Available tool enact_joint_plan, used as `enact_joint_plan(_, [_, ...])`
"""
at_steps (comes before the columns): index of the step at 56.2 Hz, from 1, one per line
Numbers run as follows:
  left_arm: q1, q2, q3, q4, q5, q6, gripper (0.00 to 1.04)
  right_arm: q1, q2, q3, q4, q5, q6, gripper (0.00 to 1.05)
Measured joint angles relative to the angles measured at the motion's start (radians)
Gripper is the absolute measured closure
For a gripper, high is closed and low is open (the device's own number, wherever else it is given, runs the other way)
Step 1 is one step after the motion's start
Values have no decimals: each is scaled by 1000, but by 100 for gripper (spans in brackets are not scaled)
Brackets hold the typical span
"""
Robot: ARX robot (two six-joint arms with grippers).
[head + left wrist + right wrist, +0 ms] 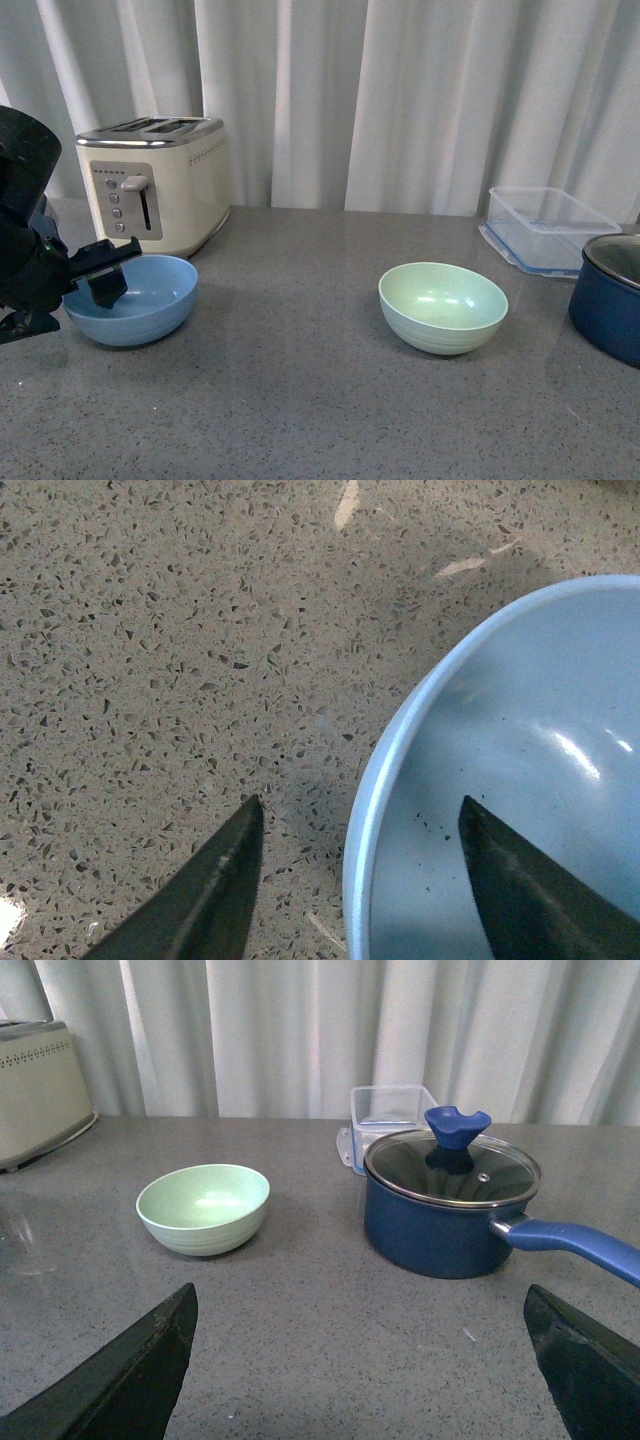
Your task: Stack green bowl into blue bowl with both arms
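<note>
By the left worktop [300, 400] edge, my left gripper [360, 802] gapes astride the sky-blue round matte bowl [140, 305] rim; right gripper [360, 1287] gapes, empty. Mint-green round matte bowl [443, 305] seems light, stiff: pinch rim.

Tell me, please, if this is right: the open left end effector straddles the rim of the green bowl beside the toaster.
Not quite: the left wrist view shows the open left end effector straddling the rim of the blue bowl, not the green bowl; it does stand beside the toaster.
</note>
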Motion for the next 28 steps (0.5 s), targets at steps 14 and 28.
enact_joint_plan(14, [-2,-14,0,-22,26,-7,94,0,0,0,0,0,0,10])
enact_joint_plan(28, [-53,-90,20,-61,45,-27,101,0,0,0,0,0,0,10])
